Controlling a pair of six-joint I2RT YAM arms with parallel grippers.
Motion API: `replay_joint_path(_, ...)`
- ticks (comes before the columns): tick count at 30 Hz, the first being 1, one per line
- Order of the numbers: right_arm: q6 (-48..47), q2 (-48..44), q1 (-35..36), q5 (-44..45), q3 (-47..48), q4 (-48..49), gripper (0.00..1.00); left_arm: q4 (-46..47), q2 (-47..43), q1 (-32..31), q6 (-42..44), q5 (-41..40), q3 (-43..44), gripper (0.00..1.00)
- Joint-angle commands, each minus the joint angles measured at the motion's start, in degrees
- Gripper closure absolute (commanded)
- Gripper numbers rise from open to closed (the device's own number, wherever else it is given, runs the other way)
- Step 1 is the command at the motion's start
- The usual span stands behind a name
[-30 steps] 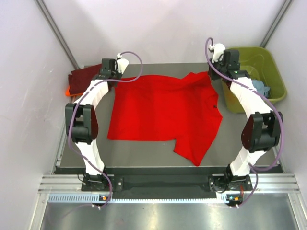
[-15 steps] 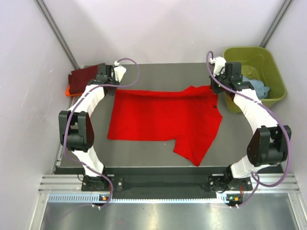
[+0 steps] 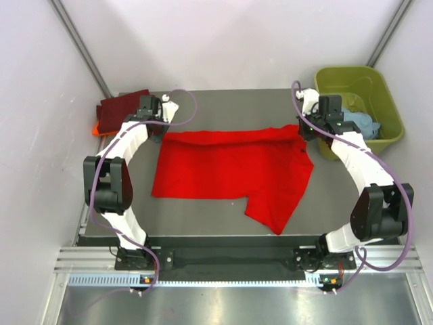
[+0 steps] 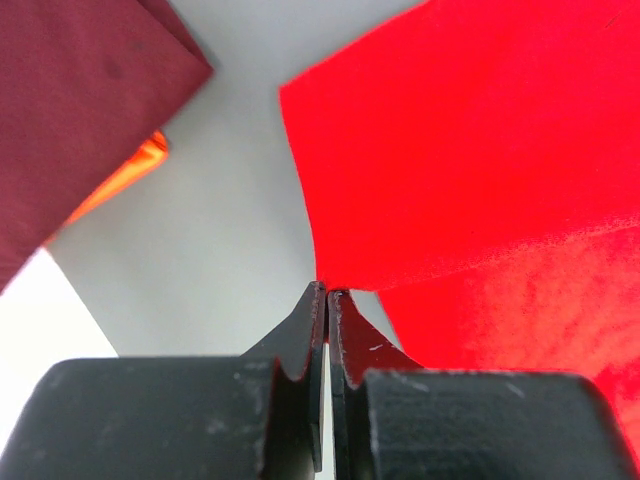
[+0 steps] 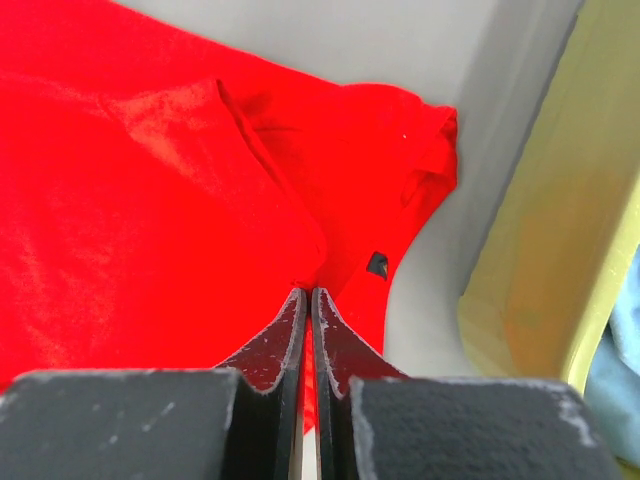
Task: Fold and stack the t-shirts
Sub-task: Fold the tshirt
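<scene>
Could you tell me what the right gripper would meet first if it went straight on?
The red t-shirt: the right gripper pinches its edge, with more red cloth directly ahead; depth beyond is unclear.

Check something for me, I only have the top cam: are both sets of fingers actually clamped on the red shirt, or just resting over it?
Observer: The left wrist view shows the left fingers shut, with a corner of the red shirt pinched right at their tips.
Operator: And the right side?
Observer: The right wrist view shows the right fingers shut too, with a raised fold of the red cloth running into their tips.
Operator: Any landmark near that grasp?
Observer: A small dark tag sits on the cloth just past the right fingertips, on the tub side.
</scene>
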Motion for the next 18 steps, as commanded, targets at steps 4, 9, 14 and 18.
replay_joint_path(4,-1.01,-2.59,-0.55,-1.06,-1.30,-0.50,1.00,-3.03,-0.53,0.34,-2.02,1.34,-0.79,1.00)
replay_joint_path(9,-0.66,-1.98,-0.47,-1.76,-3.50,0.54,1.00,-4.26,0.88,0.34,-3.78,1.34,-0.53,1.00)
replay_joint_path(14,-1.00,0.39,-0.47,-2.55,-5.34,2.04,1.00,-10.67,6.40,0.34,-7.03,3.28,3.77,1.00)
replay_joint_path(18,-1.27,2.85,-0.47,-4.13,-5.00,1.78,1.00,-14.37,9.75,0.34,-9.49,3.80,7.20,1.00)
